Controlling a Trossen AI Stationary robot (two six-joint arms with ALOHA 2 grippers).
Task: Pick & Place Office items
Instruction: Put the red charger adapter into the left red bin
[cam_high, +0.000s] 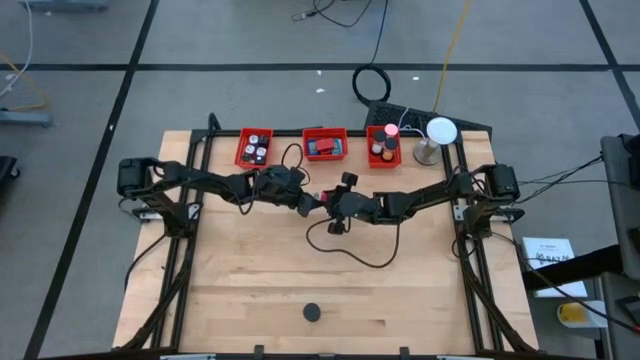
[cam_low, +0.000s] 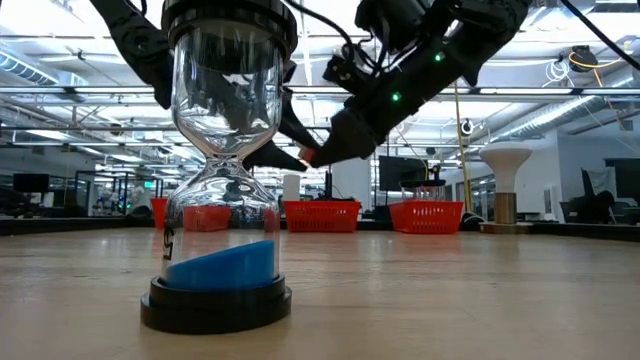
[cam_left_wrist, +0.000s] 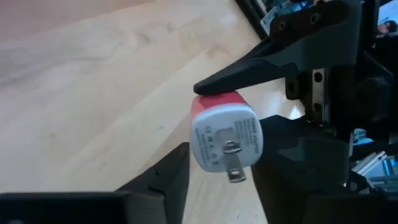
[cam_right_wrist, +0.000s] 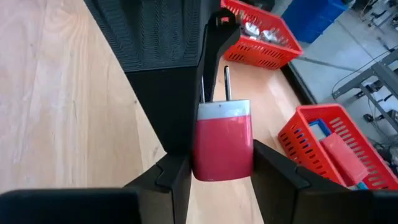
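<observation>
Red plug adapter (cam_right_wrist: 222, 146) clamped in my right jaws (cam_right_wrist: 214, 163) mid-air for handover (prongs outward); left jaws (cam_left_wrist: 217, 177) stood open around it.

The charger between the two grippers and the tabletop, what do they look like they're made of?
Charger: looks like glossy red plastic with a white plug face and two shiny prongs, likely metal. Tabletop: pale wood with visible grain and plank seams, matte.
</observation>
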